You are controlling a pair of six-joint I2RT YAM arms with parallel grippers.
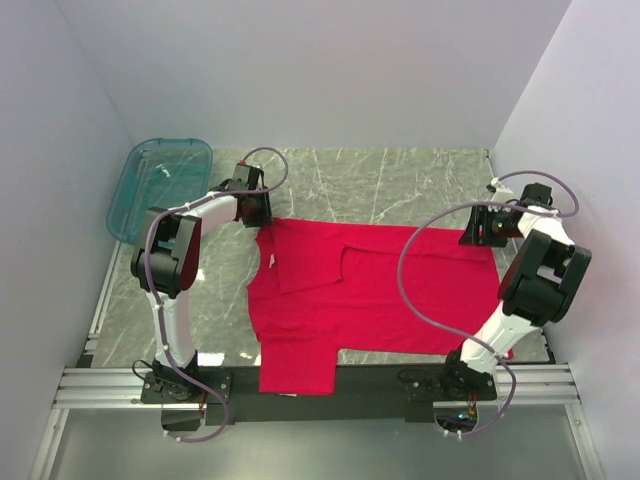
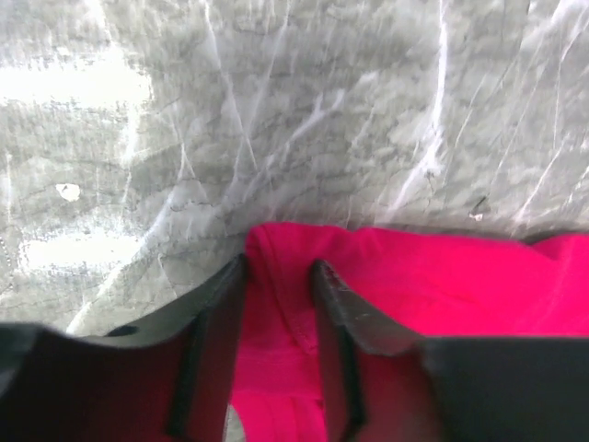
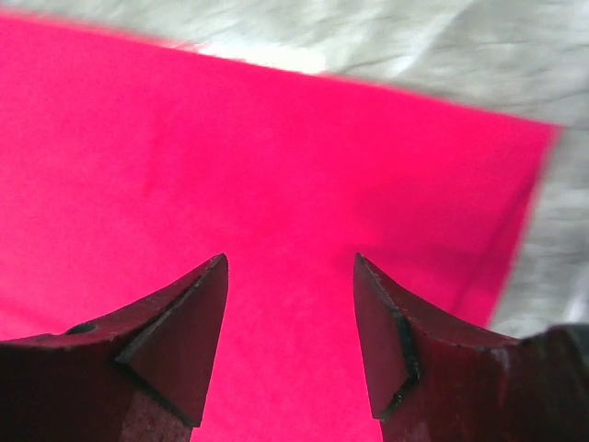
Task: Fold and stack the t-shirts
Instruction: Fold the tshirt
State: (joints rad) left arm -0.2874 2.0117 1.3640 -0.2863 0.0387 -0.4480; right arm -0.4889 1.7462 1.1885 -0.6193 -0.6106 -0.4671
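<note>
The crimson-red t-shirt lies spread on the marble table, neck to the left with a small white label. One sleeve hangs over the near edge onto the rail. My left gripper is at the shirt's far left corner. In the left wrist view its jaws stand narrow, with a bunched ridge of red cloth between them, not yet pinched. My right gripper is over the far right corner. In the right wrist view it is open just above flat red cloth.
A translucent teal tub stands at the far left, beside the left arm. Bare marble table lies beyond the shirt. White walls close in the back and both sides. An aluminium rail runs along the near edge.
</note>
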